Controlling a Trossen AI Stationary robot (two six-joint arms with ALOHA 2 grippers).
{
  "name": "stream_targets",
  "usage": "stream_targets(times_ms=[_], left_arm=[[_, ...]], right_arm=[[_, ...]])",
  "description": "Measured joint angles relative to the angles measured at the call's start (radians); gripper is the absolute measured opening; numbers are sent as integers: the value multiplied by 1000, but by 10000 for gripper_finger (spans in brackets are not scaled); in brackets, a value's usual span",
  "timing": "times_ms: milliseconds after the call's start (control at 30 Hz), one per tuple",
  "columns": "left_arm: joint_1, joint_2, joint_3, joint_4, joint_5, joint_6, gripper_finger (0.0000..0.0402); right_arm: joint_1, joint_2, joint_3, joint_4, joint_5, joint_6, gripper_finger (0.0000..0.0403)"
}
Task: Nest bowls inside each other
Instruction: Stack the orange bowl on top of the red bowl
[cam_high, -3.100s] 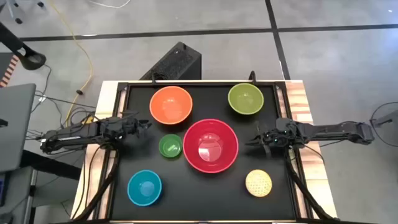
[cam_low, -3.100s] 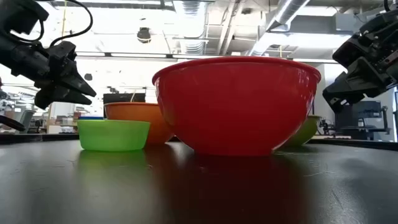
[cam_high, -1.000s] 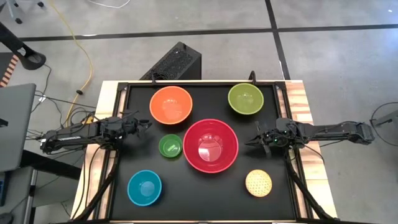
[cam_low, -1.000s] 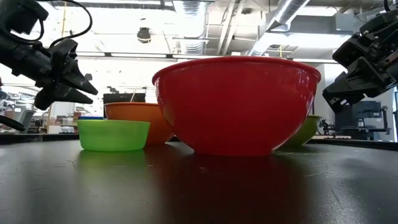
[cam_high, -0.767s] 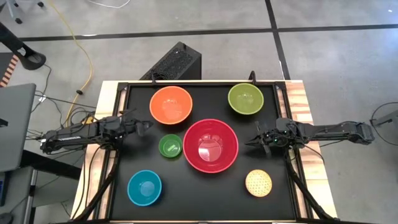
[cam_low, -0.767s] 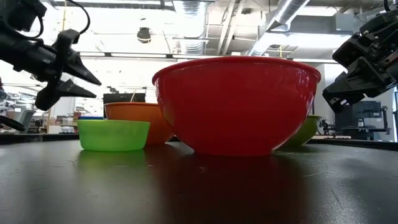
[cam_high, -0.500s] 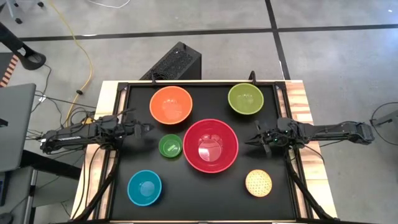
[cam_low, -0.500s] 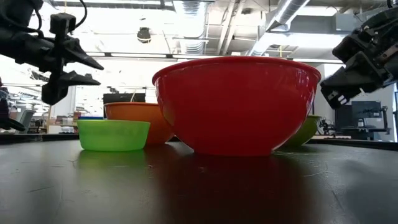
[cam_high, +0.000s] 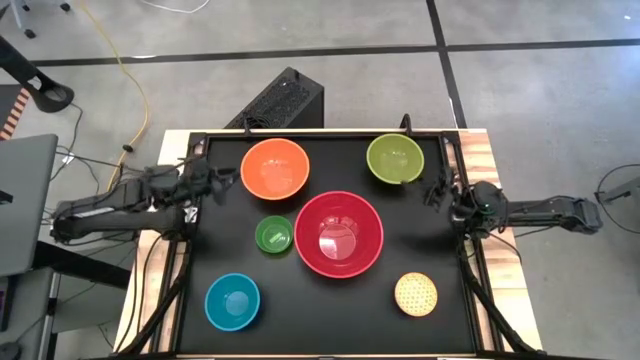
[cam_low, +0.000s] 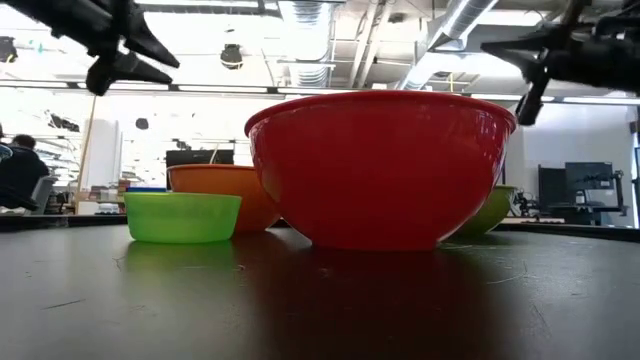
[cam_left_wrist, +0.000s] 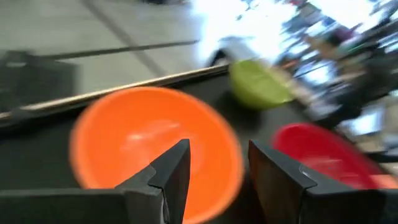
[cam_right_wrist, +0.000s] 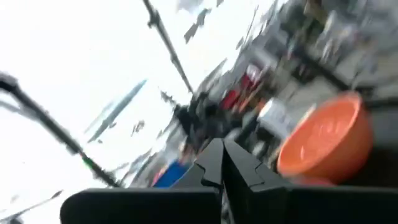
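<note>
Six bowls stand apart on their bases on the black table top (cam_high: 300, 320): orange (cam_high: 275, 168), olive green (cam_high: 395, 158), red (cam_high: 338, 233), small bright green (cam_high: 273, 235), teal (cam_high: 232, 301) and dotted yellow (cam_high: 415, 294). My left gripper (cam_high: 225, 180) hovers open at the table's left, just left of the orange bowl (cam_left_wrist: 149, 137), which lies beyond its fingers (cam_left_wrist: 171, 171). My right gripper (cam_high: 435, 190) is shut at the table's right, raised and tipped upward, between the olive green and red bowls' right sides. Neither holds anything.
A black box (cam_high: 285, 100) sits on the floor beyond the table's far edge, with cables at the left. In the low view the red bowl (cam_low: 380, 170) fills the middle and both grippers (cam_low: 150, 50) are high above the bowls.
My left gripper has risen and drawn toward the far edge, beside the orange bowl. My right gripper has risen, rolled and tipped its fingers upward, drawing back toward the right and far edges. No bowl has moved.
</note>
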Motion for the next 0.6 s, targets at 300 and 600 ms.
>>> stream_targets(times_ms=[300, 600], left_arm=[[402, 500, 221, -151, 261, 82, 151], [618, 630, 370, -202, 389, 241, 151]], right_arm=[[-48, 185, 272, -201, 59, -95, 46], [-106, 575, 707, -659, 59, -154, 137]])
